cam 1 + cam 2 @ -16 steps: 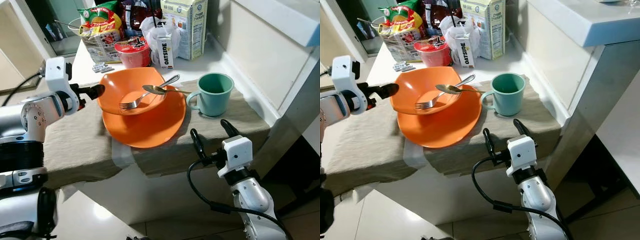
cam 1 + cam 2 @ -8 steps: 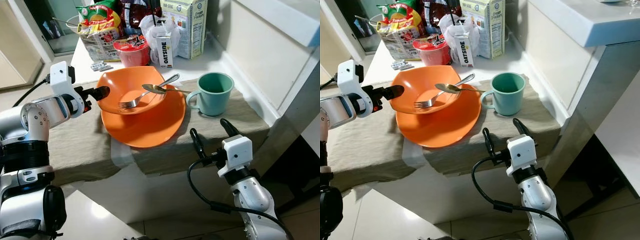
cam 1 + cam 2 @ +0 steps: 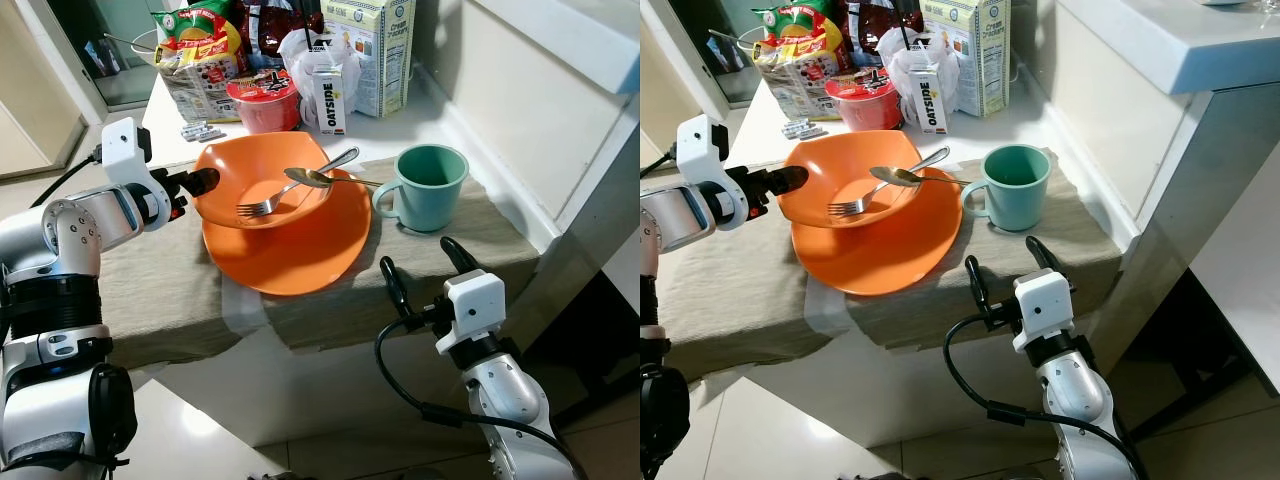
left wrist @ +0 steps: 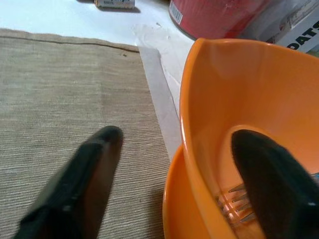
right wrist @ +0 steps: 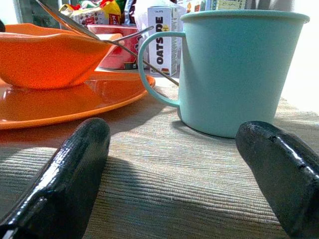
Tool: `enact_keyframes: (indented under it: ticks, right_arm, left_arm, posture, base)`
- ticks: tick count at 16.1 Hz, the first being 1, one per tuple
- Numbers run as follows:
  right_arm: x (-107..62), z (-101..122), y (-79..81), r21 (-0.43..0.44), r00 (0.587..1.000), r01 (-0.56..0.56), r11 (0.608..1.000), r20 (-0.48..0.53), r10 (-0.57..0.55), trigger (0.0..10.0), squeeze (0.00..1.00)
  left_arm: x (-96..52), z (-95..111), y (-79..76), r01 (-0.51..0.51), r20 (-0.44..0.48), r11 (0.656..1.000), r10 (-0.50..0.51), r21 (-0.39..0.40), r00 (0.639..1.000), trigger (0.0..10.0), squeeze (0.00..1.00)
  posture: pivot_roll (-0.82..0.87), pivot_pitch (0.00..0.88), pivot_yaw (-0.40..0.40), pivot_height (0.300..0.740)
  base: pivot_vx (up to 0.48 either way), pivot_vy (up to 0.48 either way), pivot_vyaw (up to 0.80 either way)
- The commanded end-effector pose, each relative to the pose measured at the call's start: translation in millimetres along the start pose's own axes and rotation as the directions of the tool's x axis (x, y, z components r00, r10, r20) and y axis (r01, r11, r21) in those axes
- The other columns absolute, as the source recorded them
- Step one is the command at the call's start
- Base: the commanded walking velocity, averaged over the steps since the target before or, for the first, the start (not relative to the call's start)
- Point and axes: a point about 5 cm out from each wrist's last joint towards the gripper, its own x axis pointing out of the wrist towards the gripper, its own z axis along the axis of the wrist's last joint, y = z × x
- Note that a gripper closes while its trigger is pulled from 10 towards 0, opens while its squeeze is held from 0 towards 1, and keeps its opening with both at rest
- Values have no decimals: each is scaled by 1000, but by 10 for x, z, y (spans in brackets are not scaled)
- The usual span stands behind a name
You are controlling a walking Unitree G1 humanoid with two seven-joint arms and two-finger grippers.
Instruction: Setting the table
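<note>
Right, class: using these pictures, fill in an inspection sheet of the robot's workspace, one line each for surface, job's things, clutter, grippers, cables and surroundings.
Surface: white counter with a beige cloth over its front edge.
Job's things: orange bowl sits on an orange plate; a fork rests in the bowl and a spoon leans on its rim; teal mug stands on the cloth beside the plate.
Clutter: red cup, Oatside carton, bigger carton and snack bag at the back.
Grippers: left gripper open, astride the bowl's rim; right gripper open, at the cloth's front edge, facing the mug.
Cables: black cable loops from the right wrist.
Surroundings: pale tiled floor below.
</note>
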Motion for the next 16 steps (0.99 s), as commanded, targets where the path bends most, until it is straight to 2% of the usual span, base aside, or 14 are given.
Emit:
enact_keyframes:
  ticks: [1,7,12,16]
  right_arm:
    - [-80,-246,-8,-2,990,7,1000,-143,-7,10000,0]
    - [-90,-249,0,-2,989,7,1000,-146,-7,10000,0]
    - [-95,-252,9,-1,989,6,1000,-149,-6,10000,0]
    - [-93,-235,21,1,989,4,1000,-149,-4,10000,0]
  left_arm:
    - [7,42,-19,6,9,1000,-6,-4,1000,0,0]
    - [17,45,-68,45,12,999,-45,8,999,0,0]
    - [-14,137,-124,73,68,994,-79,79,995,0,0]
    - [-25,133,-157,98,69,991,-104,91,992,0,0]
  posture:
    - [-160,34,146,740]
    - [-161,36,150,740]
    - [-158,44,148,740]
    - [-156,48,149,740]
  base:
    - [0,0,0]
    - [0,0,0]
    - [0,0,0]
    - [0,0,0]
